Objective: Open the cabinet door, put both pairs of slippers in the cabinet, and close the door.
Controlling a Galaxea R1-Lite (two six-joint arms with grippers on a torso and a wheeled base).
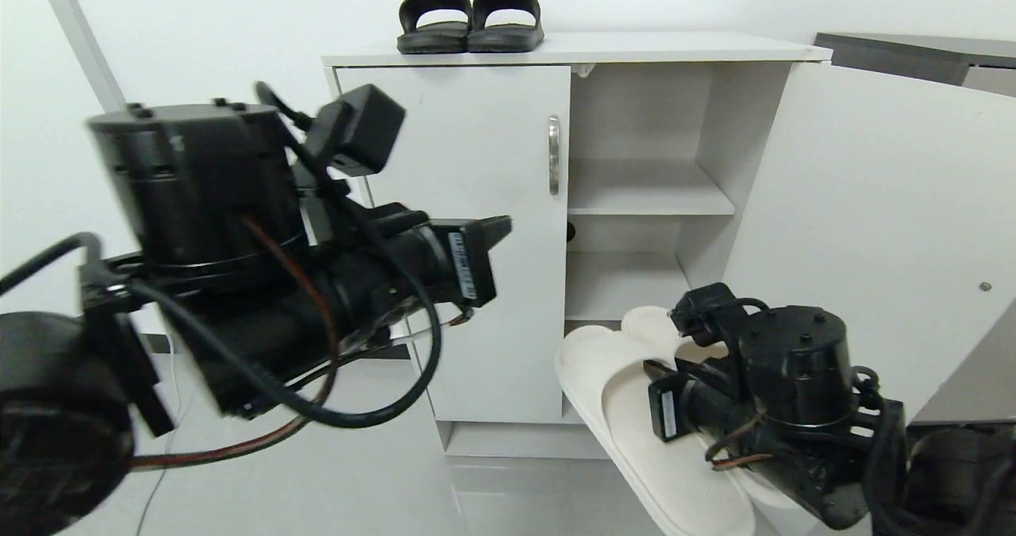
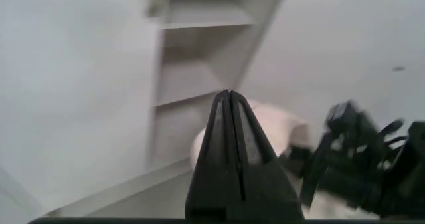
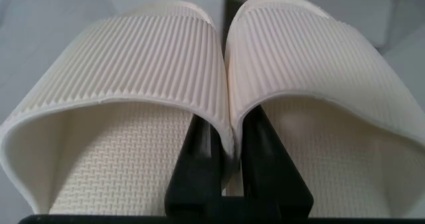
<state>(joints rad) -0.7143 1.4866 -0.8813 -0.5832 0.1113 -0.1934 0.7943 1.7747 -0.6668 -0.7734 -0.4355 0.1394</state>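
The white cabinet (image 1: 452,282) stands with its left door closed and its right door (image 1: 873,226) swung wide open. A pair of black slippers (image 1: 471,21) rests on the cabinet top. My right gripper (image 3: 229,134) is shut on a pair of white slippers (image 3: 153,58), pinching their two inner straps together. In the head view the white slippers (image 1: 627,393) hang tilted just in front of the open lower compartment (image 1: 623,286). My left gripper (image 2: 230,111) is shut and holds nothing; it hovers in front of the closed left door, and its tip (image 1: 496,230) is near the metal handle (image 1: 553,155).
The open right half has an upper shelf (image 1: 643,194) and a lower shelf, both bare. A grey piece of furniture (image 1: 913,52) stands behind the open door at the back right. Pale floor tiles (image 1: 381,472) lie in front of the cabinet.
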